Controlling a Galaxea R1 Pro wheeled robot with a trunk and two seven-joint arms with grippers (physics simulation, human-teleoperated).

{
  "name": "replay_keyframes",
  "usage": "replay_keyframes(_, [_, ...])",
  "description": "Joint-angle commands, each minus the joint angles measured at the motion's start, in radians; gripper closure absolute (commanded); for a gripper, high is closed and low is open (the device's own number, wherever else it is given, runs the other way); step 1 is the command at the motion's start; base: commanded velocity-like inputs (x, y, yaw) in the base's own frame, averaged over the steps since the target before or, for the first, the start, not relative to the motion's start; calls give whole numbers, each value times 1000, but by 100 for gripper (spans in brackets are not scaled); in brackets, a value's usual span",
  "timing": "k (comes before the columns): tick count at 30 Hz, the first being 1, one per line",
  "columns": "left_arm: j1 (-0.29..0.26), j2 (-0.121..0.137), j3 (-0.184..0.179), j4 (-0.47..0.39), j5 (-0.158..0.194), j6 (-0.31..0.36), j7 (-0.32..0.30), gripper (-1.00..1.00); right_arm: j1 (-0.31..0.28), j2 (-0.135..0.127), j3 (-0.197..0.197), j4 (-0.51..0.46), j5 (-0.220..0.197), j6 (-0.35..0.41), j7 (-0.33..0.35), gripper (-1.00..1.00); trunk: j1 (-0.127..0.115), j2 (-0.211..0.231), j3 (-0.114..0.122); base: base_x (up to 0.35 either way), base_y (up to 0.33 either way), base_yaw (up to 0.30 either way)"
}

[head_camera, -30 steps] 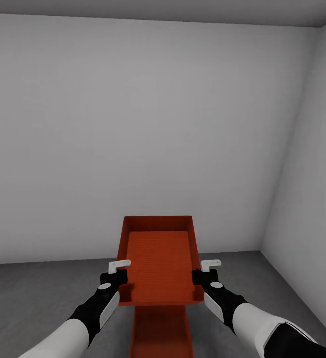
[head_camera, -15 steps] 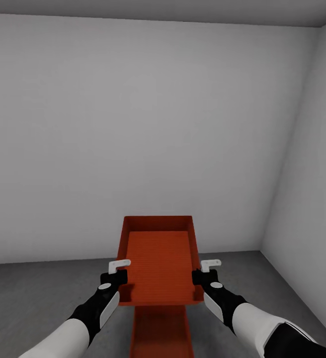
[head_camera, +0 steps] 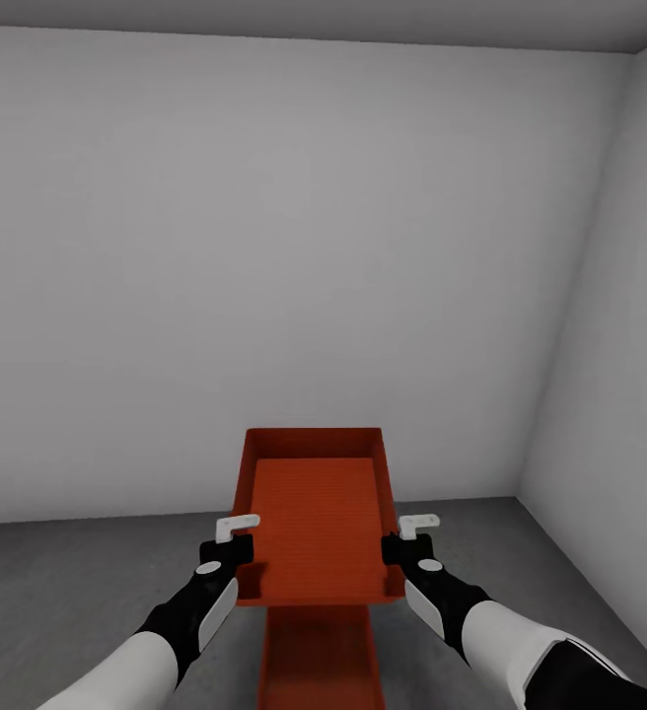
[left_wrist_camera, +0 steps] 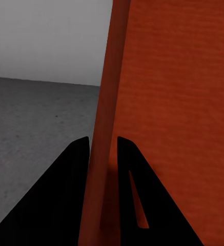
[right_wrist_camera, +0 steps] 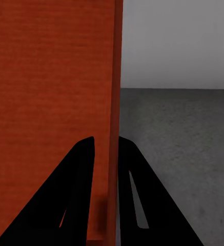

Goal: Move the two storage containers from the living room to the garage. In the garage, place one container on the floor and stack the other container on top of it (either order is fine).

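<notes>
Nothing has moved since the earlier frames. Head view: upper storage container held level between left gripper and right gripper, above the lower storage container on the grey concrete floor, white wall behind. Left wrist: fingers pinch the upper container's thin side wall. Right wrist: fingers clamp the opposite wall the same way.
</notes>
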Motion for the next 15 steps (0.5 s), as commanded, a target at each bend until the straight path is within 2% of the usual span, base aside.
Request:
replay_keyframes(1, [0, -1, 2, -4, -12, -11, 17, 100, -1, 3, -56, 4, -31, -7, -6, 100, 4, -8, -3, 0, 0, 0])
replay_keyframes(15, [0, 0, 4, -4, -11, -12, 17, 100, -1, 5, -56, 4, -31, -5, -3, 100, 58, -106, -54, 0, 0, 0])
